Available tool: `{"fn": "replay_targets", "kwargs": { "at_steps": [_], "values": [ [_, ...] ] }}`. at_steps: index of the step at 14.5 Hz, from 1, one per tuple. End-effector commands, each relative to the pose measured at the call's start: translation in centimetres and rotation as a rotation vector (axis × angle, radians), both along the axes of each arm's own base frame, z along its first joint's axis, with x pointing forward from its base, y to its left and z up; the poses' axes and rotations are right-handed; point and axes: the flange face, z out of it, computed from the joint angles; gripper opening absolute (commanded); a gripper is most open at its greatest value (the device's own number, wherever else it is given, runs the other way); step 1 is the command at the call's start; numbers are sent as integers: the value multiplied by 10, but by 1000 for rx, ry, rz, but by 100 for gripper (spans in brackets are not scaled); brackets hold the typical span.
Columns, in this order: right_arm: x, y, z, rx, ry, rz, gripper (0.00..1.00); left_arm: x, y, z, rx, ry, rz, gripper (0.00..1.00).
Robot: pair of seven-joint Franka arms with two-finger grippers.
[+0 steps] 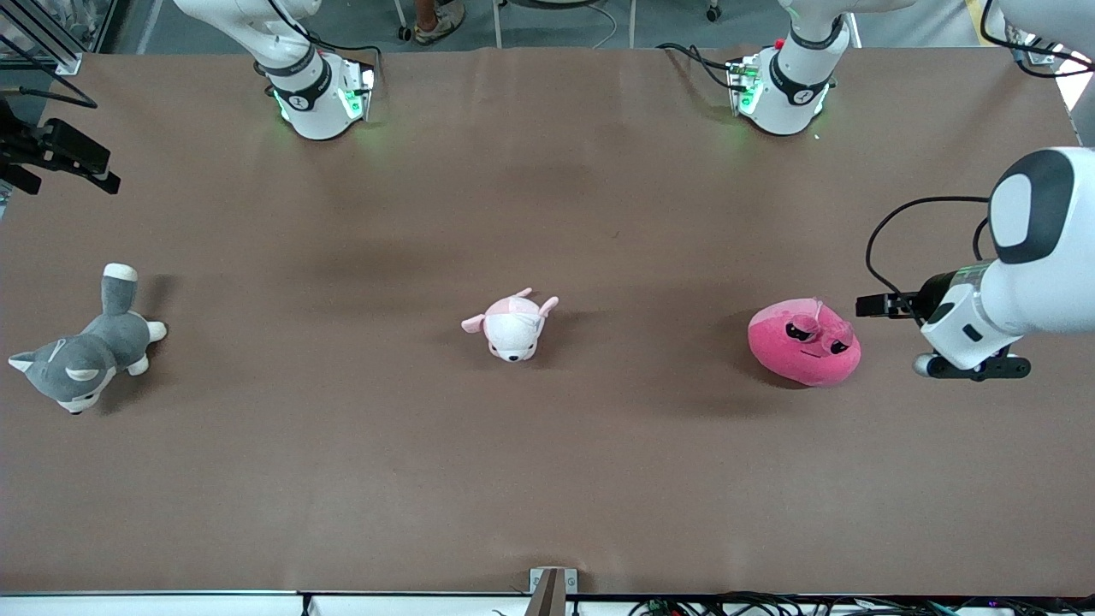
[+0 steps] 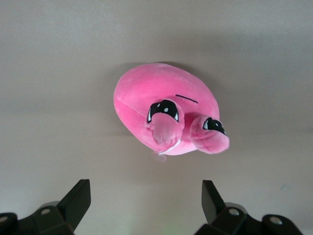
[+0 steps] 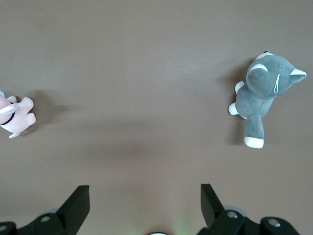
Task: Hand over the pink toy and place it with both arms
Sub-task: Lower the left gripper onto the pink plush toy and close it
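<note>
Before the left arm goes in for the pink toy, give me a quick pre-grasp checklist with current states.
1. Left end effector open: ok, fingers spread wide.
2. Left end effector empty: ok.
3. Pink toy free on the table, nothing touching it: ok.
4. Toy lined up between the left fingers: ok, roughly centred in the left wrist view.
5. Right end effector open and empty for the handover: ok.
6. Right end effector's place over the table: cannot tell; the front view does not show it.
</note>
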Motion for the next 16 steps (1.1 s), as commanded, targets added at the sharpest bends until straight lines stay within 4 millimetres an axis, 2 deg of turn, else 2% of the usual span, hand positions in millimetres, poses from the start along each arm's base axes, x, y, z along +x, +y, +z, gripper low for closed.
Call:
{"fn": "replay_targets", "kwargs": {
  "at_steps": [1,11,13,16],
  "values": [
    [-7,-3,1,1,11,-7,100,4,-7,-25,9,23,-4,100],
    [-6,0,3,-1,2,-3,100,13,-14,-85,26,61,48,99],
    [-6,-2,4,2,-1,-7,100,15,-15,-92,26,56,50,95],
    [-7,-2,5,13,2,-10,100,17,-15,-101,28,59,50,78]
  ]
}}
